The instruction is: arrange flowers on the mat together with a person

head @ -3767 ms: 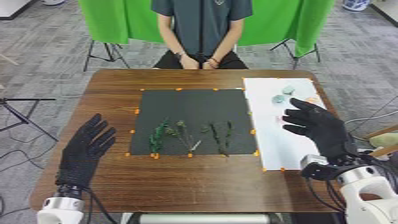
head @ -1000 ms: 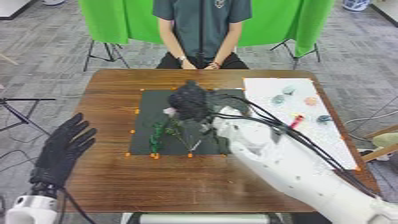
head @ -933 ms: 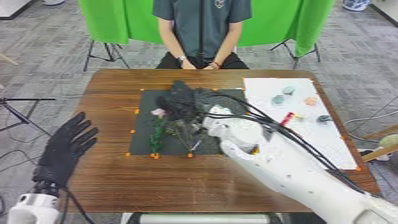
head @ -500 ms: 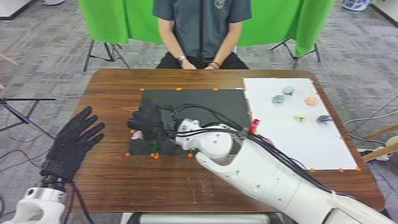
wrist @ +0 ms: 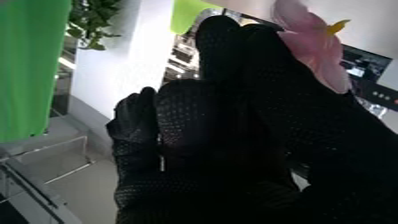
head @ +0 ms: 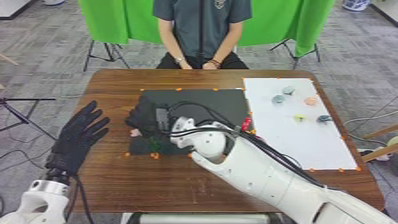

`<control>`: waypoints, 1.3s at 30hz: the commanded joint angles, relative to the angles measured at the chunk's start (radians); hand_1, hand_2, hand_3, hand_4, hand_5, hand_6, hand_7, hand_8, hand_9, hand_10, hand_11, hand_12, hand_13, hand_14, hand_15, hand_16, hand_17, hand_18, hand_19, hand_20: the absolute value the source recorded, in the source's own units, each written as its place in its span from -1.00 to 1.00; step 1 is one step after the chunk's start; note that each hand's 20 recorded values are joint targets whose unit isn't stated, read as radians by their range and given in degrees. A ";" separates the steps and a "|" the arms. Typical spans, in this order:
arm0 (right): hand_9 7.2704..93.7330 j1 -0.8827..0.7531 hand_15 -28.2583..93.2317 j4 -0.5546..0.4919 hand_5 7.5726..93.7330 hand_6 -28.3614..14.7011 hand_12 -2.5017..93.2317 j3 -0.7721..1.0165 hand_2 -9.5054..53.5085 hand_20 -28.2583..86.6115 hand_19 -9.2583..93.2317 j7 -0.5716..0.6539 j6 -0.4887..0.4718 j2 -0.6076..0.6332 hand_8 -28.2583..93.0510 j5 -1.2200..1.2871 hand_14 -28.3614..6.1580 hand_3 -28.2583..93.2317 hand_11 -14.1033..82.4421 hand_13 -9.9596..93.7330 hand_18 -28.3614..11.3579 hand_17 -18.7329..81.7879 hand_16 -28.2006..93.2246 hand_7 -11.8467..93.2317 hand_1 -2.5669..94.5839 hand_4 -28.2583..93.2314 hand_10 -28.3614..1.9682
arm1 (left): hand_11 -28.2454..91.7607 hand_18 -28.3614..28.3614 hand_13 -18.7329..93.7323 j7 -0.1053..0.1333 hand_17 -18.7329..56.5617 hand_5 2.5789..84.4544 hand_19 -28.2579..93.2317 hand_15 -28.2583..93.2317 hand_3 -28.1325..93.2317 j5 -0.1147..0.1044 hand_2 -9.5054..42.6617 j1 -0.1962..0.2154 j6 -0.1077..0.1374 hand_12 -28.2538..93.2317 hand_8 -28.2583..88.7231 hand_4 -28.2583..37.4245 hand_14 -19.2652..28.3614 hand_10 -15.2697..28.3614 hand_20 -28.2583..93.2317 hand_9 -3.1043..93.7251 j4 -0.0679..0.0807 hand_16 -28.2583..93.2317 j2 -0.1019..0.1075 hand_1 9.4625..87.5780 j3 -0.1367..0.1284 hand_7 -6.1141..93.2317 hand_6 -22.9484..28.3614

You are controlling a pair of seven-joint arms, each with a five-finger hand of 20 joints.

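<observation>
In the head view my right hand is over the left part of the dark mat, curled on a pink flower near the mat's left edge. The right wrist view has the pink flower pinched between the thumb and fingers of my right hand. Below that hand, a green stem lies on the mat; my hand and arm hide most of the other stems. My left hand is held open over the table, left of the mat.
On the white sheet at the right lie a peach flower, a yellow-green flower, a dark bluish flower and two pale green ones. Across the table, a person's hands rest off the tabletop.
From beside the white sheet, my right hand has crossed to the mat's left side, carrying the pink flower, and slowed there. The left hand has shifted slightly.
</observation>
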 commanded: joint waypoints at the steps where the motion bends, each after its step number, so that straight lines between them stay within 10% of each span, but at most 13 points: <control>1: 0.62 0.015 0.74 -0.011 0.27 0.43 0.11 0.007 -1.00 0.35 0.95 0.040 -0.039 -0.006 -0.59 -0.050 0.29 0.76 -0.19 0.49 -0.45 0.07 -0.05 0.22 0.06 -0.97 0.48 | -0.31 0.70 -0.29 -0.002 -0.76 -0.42 0.15 -0.26 0.52 -0.002 -0.54 0.009 -0.002 -0.19 -0.63 -0.69 0.33 0.15 -0.33 -0.49 0.004 -0.41 0.000 -0.48 0.000 -0.55 -0.02; 14: 0.51 0.013 0.75 -0.061 0.21 0.38 0.05 0.019 -1.00 0.37 0.92 0.053 -0.154 0.006 -0.57 -0.057 0.24 0.77 -0.19 0.44 -0.48 0.03 -0.04 0.14 -0.08 -0.98 0.39 | -0.27 0.72 -0.29 0.019 -0.76 -0.40 0.16 -0.24 0.57 -0.004 -0.58 0.028 0.012 -0.22 -0.68 -0.78 0.35 0.16 -0.34 -0.48 -0.001 -0.44 -0.001 -0.50 0.002 -0.48 -0.01; 22: 0.32 -0.087 0.72 -0.378 0.14 0.35 -0.19 0.179 -0.97 0.37 0.87 0.189 -0.299 0.173 -0.58 0.163 0.15 0.87 0.03 0.35 -0.49 -0.03 -0.08 -0.01 -0.24 -0.95 0.29 | -0.24 0.72 -0.29 0.019 -0.76 -0.40 0.16 -0.21 0.57 0.011 -0.57 0.071 -0.011 -0.23 -0.67 -0.79 0.35 0.17 -0.35 -0.47 -0.024 -0.44 -0.073 -0.49 -0.017 -0.48 -0.02; 29: -0.04 -0.401 0.40 -0.668 -0.09 0.15 -0.40 0.633 -0.57 0.18 0.43 0.492 -0.348 0.314 -0.76 1.055 -0.05 0.88 -0.07 0.08 -0.58 -0.26 -0.23 -0.24 -0.48 -0.89 -0.03 | -0.20 0.73 -0.28 0.033 -0.76 -0.38 0.16 -0.18 0.58 -0.002 -0.61 0.106 0.003 -0.25 -0.69 -0.82 0.37 0.20 -0.35 -0.46 -0.029 -0.46 -0.107 -0.53 -0.037 -0.45 0.00; 35: -0.27 -0.732 -0.02 -0.731 -0.24 0.14 -0.47 1.083 -0.56 -0.05 0.14 0.439 -0.377 0.385 -0.70 2.055 -0.18 0.84 -0.38 -0.21 -0.74 -0.42 -0.22 -0.47 -0.54 -0.87 -0.09 | -0.19 0.73 -0.30 0.053 -0.76 -0.38 0.16 -0.19 0.60 0.012 -0.63 0.110 0.003 -0.26 -0.70 -0.87 0.37 0.20 -0.36 -0.46 -0.038 -0.47 -0.124 -0.55 -0.042 -0.44 0.00; 39: -0.35 -0.931 -0.20 -0.789 -0.32 0.13 -0.49 1.241 -0.62 -0.08 0.08 0.314 -0.369 0.428 -0.68 2.027 -0.16 0.82 -0.51 -0.28 -0.72 -0.48 -0.14 -0.56 -0.55 -0.89 -0.04 | -0.19 0.73 -0.30 0.089 -0.76 -0.37 0.15 -0.19 0.60 -0.024 -0.64 0.107 -0.005 -0.27 -0.70 -0.88 0.36 0.20 -0.36 -0.46 -0.044 -0.47 -0.122 -0.55 -0.025 -0.44 0.00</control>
